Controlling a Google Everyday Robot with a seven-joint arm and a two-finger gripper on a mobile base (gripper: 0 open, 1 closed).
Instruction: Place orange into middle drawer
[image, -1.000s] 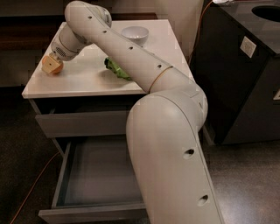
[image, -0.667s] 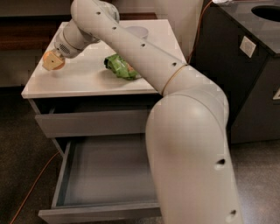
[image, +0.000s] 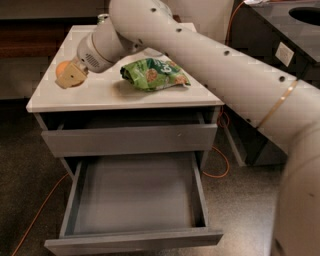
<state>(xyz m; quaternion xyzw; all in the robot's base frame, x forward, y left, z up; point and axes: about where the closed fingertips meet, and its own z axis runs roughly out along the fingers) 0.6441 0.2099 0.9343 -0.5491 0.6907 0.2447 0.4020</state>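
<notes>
The small round orange fruit is half hidden inside the beige two-finger gripper, whose fingers clasp it near the left edge of the white cabinet top. Below, the wide grey middle drawer stands pulled out, its floor fully in view. A crumpled green snack bag lies just to the side.

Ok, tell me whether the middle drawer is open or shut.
Open. The middle drawer is pulled well out, its grey floor exposed. The gripper is up at the cabinet top's left edge, by the orange.

White worktop atop grey drawer cabinet: green snack bag lies flat near centre, gripper at left edge, fingers closed round the orange.
</notes>
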